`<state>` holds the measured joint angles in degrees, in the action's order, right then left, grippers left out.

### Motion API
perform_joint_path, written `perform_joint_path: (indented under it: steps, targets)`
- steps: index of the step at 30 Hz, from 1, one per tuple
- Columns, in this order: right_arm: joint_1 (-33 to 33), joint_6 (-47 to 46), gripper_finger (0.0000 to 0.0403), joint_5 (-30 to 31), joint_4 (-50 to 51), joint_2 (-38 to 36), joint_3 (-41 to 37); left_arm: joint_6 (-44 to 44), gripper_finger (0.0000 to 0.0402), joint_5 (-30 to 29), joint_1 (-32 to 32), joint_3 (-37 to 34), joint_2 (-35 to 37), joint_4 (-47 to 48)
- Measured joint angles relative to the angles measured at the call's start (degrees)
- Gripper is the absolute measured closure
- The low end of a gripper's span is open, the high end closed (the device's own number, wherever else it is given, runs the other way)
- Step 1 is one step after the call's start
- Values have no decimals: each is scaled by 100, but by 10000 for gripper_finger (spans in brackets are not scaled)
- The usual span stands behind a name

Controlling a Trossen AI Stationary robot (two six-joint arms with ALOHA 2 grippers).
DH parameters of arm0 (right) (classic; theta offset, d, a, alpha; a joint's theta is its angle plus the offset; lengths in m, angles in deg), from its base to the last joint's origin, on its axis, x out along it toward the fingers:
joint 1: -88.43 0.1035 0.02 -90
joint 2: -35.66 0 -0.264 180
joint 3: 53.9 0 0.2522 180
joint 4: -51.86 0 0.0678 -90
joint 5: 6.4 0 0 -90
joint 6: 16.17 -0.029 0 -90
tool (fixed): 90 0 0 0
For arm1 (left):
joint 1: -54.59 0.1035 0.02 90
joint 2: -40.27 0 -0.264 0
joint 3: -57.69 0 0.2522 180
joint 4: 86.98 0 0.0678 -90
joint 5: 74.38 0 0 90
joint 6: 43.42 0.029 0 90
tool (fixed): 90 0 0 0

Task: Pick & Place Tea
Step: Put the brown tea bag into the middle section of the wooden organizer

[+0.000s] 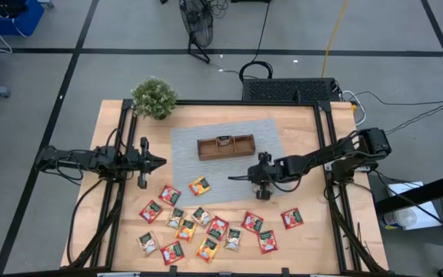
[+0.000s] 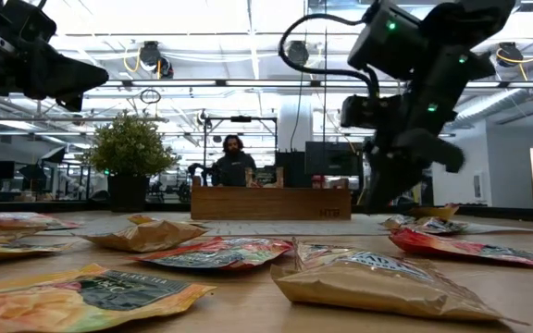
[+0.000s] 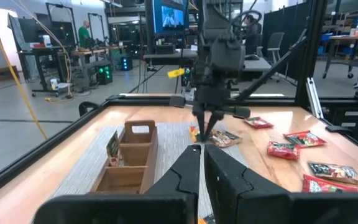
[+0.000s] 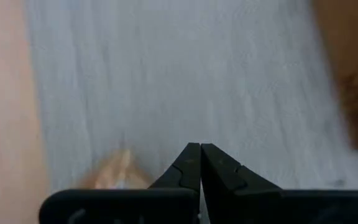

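Observation:
Several tea packets [image 1: 206,227] in red, tan and orange wrappers lie flat on the near half of the table. An orange packet [image 1: 199,185] lies at the mat's near edge. One packet [image 1: 223,140] stands in the middle compartment of the wooden tray [image 1: 225,146]. My right gripper [image 1: 234,178] is shut and empty. It slants down over the grey mat [image 4: 166,81], between the tray and the loose packets. My left gripper [image 1: 161,161] is level at the table's left, shut and empty, away from the packets.
A potted plant [image 1: 154,98] stands at the table's far left corner. The tray sits on a grey mat [image 1: 198,165] in the middle of the table. Black frame rails [image 1: 325,154] run along both sides. A person [image 2: 234,162] sits in the room beyond the far edge.

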<state>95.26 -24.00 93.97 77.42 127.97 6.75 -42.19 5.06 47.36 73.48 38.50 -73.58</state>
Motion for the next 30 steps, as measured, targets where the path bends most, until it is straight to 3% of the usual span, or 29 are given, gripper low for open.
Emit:
perform_joint_path:
  steps: [12, 15, 18, 22, 25, 30]
  targets:
    - [252, -45, 403, -761, 101, 33, 3, 0, 371, 4, 1, -2, -83, 11]
    - [292, -20, 403, -1366, 138, 33, 3, -1, 371, 9, 2, -2, -87, 37]
    - [358, 24, 403, -2336, 157, 18, 3, 0, 371, 6, 2, -2, -86, 30]
    - [461, -483, 403, -3133, 373, -2, 9, 0, 371, 6, 0, -2, -86, 24]
    - [568, -775, 403, -3019, 960, -30, 9, 0, 371, 6, 2, -2, -86, 20]
    - [686, -1108, 403, -2167, 1807, -51, 35, 0, 371, 6, 0, -2, -86, 20]
